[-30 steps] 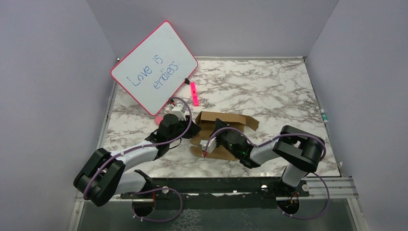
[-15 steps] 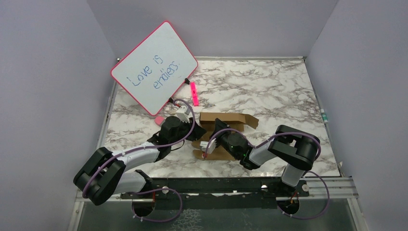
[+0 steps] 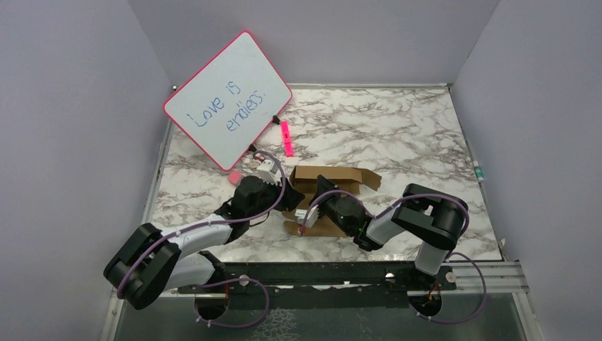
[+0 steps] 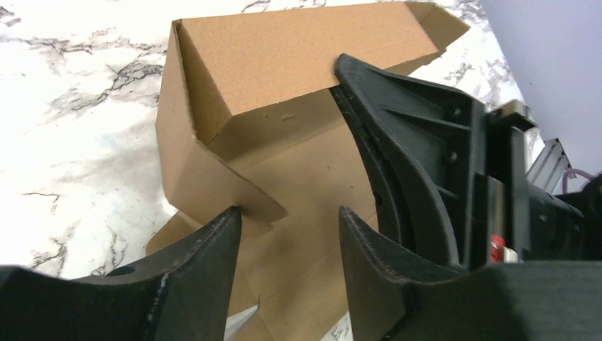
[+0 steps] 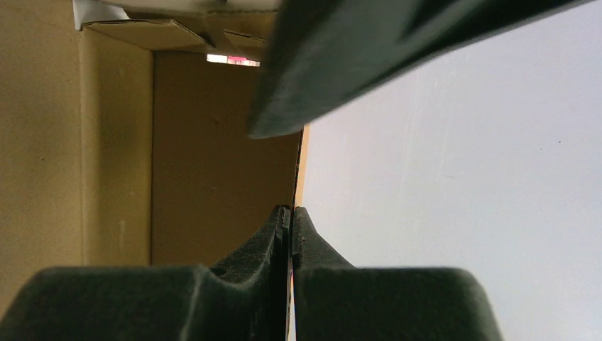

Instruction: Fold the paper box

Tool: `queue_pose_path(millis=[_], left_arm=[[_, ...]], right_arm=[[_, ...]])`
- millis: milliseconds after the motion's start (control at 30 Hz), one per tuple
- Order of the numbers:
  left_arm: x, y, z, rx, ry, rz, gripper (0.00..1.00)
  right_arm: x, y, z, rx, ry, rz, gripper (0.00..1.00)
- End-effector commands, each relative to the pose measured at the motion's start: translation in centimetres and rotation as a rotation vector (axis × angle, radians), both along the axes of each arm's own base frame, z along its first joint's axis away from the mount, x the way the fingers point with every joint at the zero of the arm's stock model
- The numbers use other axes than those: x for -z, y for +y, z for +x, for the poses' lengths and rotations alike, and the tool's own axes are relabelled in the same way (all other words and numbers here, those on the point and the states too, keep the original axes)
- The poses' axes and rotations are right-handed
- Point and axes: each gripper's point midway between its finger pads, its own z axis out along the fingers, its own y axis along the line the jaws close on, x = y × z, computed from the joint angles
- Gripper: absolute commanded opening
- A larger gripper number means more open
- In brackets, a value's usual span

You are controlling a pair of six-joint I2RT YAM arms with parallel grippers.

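Note:
The paper box [image 3: 339,183] is a brown cardboard sheet, partly folded, lying on the marble table [image 3: 397,135] in front of the arms. In the left wrist view its rear wall [image 4: 284,64] stands up and a side flap leans inward. My left gripper [image 4: 289,213] is open at the box's left end, its left fingertip touching that flap, with nothing between the fingers. My right gripper [image 5: 291,209] is shut on the thin edge of a box wall [image 5: 213,156]. In the top view the two grippers [image 3: 287,202] [image 3: 312,211] sit close together over the box's near left part.
A pink-framed whiteboard [image 3: 228,99] leans at the back left. A pink marker [image 3: 286,138] lies in front of it and a pink eraser [image 3: 234,177] beside the left arm. Grey walls enclose the table on three sides.
My left gripper has opened and let go of the flap, and it has drawn back a little toward the near left. The right gripper stays shut on the box wall.

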Motion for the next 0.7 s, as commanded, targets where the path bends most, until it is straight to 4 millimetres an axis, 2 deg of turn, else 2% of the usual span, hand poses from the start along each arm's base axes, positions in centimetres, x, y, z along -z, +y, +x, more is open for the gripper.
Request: queue_pose_path(millis=[0,133,267,500,600,667], left_arm=[[-2.8,1.0,0.0,-0.007,-0.130,-0.016,0.58],[-4.9,3.0,0.5,-0.071,-0.217,0.018,0.68],[-5.9,5.9,1.7,-0.208,-0.262,0.043,0.70],[-4.9,12.4,4.5,-0.511,-0.237,0.030,0.70],[-5.1,14.5,5.8,-0.592,-0.238,0.014,0.69],[-4.8,15.2,6.8,-0.615,-0.231,0.028,0.68]], right_arm=[[0.4,0.0,-0.5,-0.014,-0.005,-0.005,0.07],[0.1,0.0,-0.6,-0.017,0.002,-0.007,0.07],[0.0,0.0,-0.6,-0.018,0.000,-0.006,0.07],[-0.2,0.0,-0.5,-0.017,-0.007,-0.018,0.07],[-0.1,0.0,-0.5,-0.017,-0.004,-0.023,0.07],[0.0,0.1,-0.5,-0.017,-0.003,-0.026,0.07]])
